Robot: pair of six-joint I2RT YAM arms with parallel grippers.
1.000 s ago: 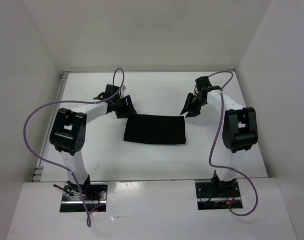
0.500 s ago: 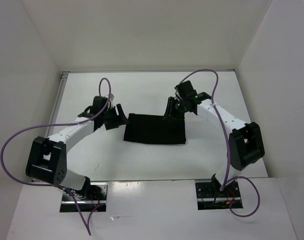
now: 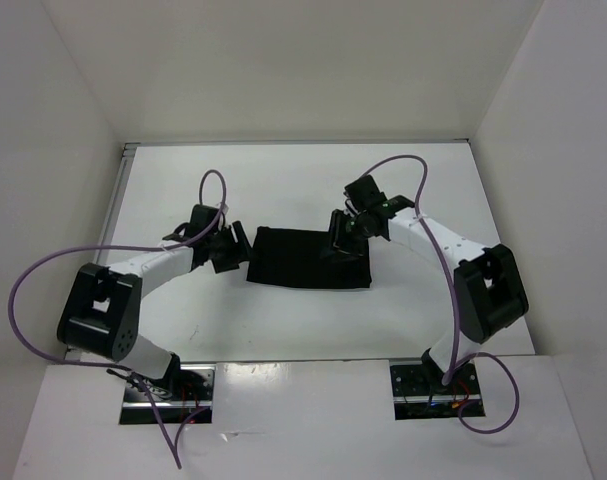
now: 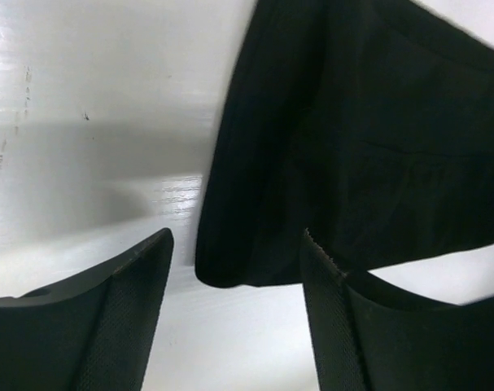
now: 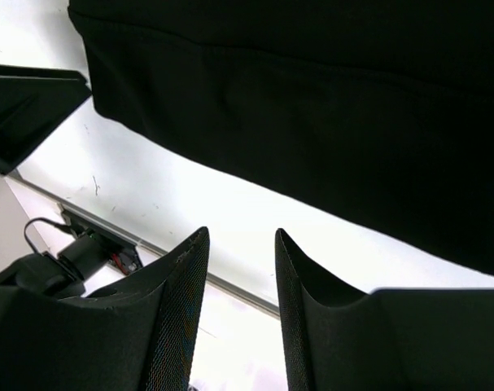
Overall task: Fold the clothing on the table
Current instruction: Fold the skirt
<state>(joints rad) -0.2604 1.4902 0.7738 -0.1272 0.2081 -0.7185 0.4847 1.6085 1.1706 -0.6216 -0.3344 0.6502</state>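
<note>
Clothing [image 3: 308, 258] lies flat, a black rectangle in the middle of the table [image 3: 283, 180], well off every edge. Left gripper [image 3: 235, 247] is at its left side, fingers spread around a corner, not pinching. Right gripper [image 3: 341, 235] is over its far right part, fingers apart, gripping nothing.

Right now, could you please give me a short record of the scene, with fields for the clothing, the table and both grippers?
clothing: black, lying flat as a rectangle at mid-table
table: white, smooth
left gripper: open, at the clothing's left edge, one corner of the clothing seen between its fingers, nothing clamped
right gripper: open, over the clothing's right end, holding nothing
</note>
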